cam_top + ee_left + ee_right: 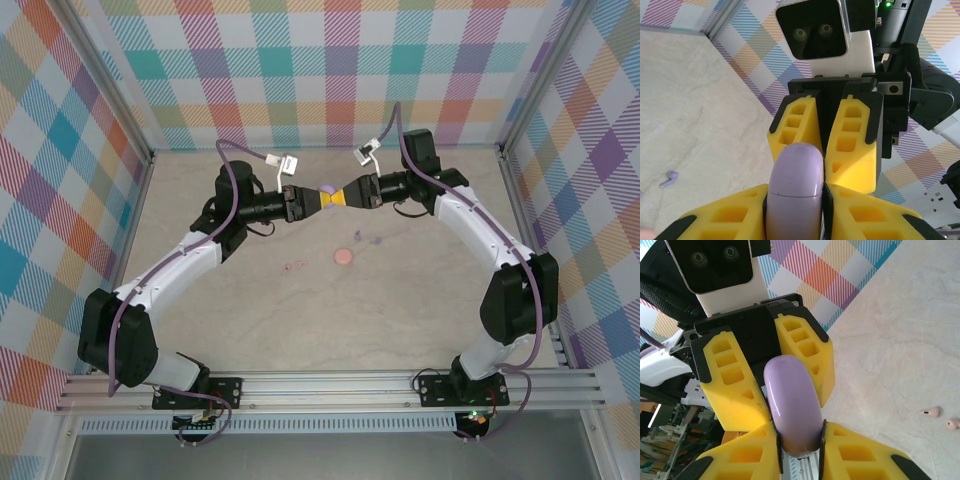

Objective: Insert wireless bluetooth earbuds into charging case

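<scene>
A closed lilac charging case (794,180) hangs in the air above the back middle of the table, held from both ends. My left gripper (794,212) is shut on its lower half, pads against both sides. My right gripper (799,450) is shut on the opposite end of the case (792,397). From above, the two grippers, left (326,200) and right (350,196), meet nose to nose with a bit of the case (327,189) showing. Two purple earbuds lie on the table. Two pale pink earbuds (931,412) (953,424) lie close together.
A pink round case (343,257) lies on the beige table (250,310) in front of the grippers. Purple specks (375,238) sit to its right and pink specks (293,266) to its left. Checked walls close the back and both sides.
</scene>
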Controlling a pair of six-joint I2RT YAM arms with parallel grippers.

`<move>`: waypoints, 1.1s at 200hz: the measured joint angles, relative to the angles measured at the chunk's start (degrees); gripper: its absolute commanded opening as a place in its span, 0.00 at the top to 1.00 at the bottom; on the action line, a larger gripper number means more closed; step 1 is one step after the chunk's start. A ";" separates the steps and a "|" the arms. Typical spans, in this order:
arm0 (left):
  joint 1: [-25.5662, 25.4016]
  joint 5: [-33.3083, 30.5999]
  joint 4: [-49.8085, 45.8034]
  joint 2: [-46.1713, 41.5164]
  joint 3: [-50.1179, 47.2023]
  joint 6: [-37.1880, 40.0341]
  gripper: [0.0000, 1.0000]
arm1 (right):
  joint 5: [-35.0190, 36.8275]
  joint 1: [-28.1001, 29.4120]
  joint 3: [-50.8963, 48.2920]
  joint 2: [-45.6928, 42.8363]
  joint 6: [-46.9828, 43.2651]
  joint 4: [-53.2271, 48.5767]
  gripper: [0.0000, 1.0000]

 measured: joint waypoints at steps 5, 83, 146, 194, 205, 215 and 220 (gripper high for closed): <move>0.00 0.11 -0.02 0.02 0.09 0.11 0.68 | 0.02 -0.02 0.13 0.00 -0.09 -0.26 0.79; 0.00 1.60 -0.44 0.55 0.85 0.90 0.66 | 0.33 -0.02 1.55 0.00 -1.38 -3.26 0.79; 0.00 2.08 -3.23 0.81 1.79 2.34 0.65 | 0.39 -0.02 2.54 0.66 -2.78 -5.88 0.80; 0.00 3.15 -4.33 1.14 2.23 2.93 0.65 | 0.44 -0.02 3.02 0.74 -3.15 -6.88 0.80; -0.02 3.52 -4.52 1.18 2.25 3.13 0.65 | 0.42 -0.02 3.08 0.74 -3.17 -7.17 0.80; -0.02 3.61 -4.68 1.20 2.25 3.37 0.67 | 0.46 -0.02 3.08 0.74 -3.19 -7.34 0.80; -0.02 3.69 -4.76 1.25 2.25 3.48 0.68 | 0.44 -0.02 3.08 0.74 -3.19 -7.39 0.80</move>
